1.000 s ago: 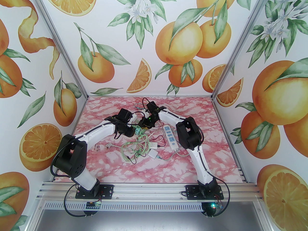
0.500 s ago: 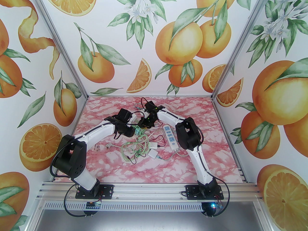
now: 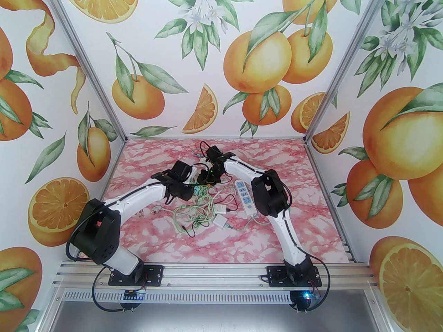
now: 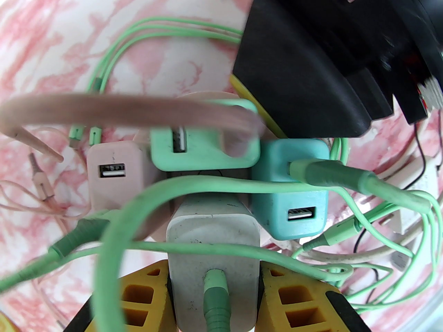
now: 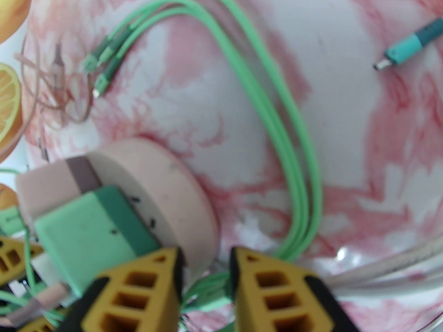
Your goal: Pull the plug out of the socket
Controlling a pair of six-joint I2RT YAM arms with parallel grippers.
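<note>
The socket [image 5: 173, 192] is a round pink disc lying on the pink marble table [image 3: 277, 233]. Several cube plugs stand in it: a white plug [image 4: 213, 240] with a green cable, a pink one [image 4: 114, 175], a mint one [image 4: 200, 150] and a teal one [image 4: 297, 192]. My left gripper [image 4: 214, 266] is shut on the white plug, one yellow finger on each side. My right gripper [image 5: 206, 254] is shut on the socket's rim, beside the mint plug [image 5: 90, 233]. In the top view both grippers [image 3: 199, 178] meet at mid-table and hide the socket.
A tangle of green, white and black cables [image 3: 193, 213] lies just in front of the grippers. A white power strip [image 3: 245, 196] lies to the right and two small white adapters [image 3: 219, 216] sit near it. Loose green cables [image 5: 277, 123] and a teal connector [image 5: 405, 52] lie beyond the socket.
The left arm's elbow has dropped towards the near left and its wrist has edged right. The right wrist has shifted slightly left. Both grips look unchanged.
</note>
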